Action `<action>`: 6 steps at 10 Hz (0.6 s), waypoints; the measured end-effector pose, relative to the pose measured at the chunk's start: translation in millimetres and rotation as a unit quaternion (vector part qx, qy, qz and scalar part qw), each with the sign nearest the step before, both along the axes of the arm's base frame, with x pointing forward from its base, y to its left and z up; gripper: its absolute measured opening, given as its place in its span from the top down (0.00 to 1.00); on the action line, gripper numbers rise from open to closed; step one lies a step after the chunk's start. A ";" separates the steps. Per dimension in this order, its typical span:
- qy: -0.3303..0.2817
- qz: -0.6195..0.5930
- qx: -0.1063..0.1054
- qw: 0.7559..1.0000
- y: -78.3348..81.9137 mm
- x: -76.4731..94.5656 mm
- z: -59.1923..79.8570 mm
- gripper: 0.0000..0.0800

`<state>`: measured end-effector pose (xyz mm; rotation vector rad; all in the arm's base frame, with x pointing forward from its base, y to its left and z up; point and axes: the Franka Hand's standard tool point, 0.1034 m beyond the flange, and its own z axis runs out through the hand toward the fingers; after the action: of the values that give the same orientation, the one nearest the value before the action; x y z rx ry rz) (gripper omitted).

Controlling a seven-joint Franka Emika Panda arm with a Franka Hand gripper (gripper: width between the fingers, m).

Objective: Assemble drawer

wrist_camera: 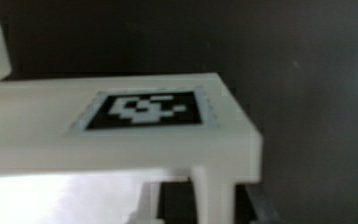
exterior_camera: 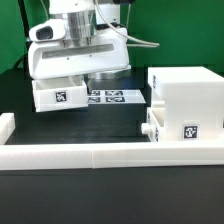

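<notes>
My gripper point(exterior_camera: 72, 82) is shut on a thin wall of a white drawer tray point(exterior_camera: 58, 95), which hangs slightly above the black table at the exterior view's left. In the wrist view the tray point(wrist_camera: 140, 130) takes up the lower left, showing its square tag point(wrist_camera: 149, 110). The gripper point(wrist_camera: 217, 200) has its dark pads point(wrist_camera: 171, 203) on either side of the white wall. The tall white casing point(exterior_camera: 185, 88) stands at the exterior view's right. A second tray sits in its lower part, and that tray's small knob point(exterior_camera: 148, 128) points toward the middle.
The marker board point(exterior_camera: 112, 97) lies flat on the table between the held tray and the casing. A long low white border wall point(exterior_camera: 100, 155) runs along the front and turns up at the exterior view's left point(exterior_camera: 8, 125).
</notes>
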<state>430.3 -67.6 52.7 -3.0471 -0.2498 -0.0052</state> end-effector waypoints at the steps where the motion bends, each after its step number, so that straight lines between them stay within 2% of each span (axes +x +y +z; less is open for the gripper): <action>1: -0.001 0.000 0.000 1.000 -0.2 -0.1 -0.4 0.95; 2: 0.000 0.005 0.000 1.000 -0.1 -0.6 -1.2 0.95; 4: -0.007 0.093 0.000 0.996 -0.8 -0.3 -1.6 0.95; 6: -0.016 0.218 0.001 0.976 -1.9 17.0 0.8 0.95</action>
<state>447.4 -69.4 53.5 -2.9196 -0.9111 -0.0267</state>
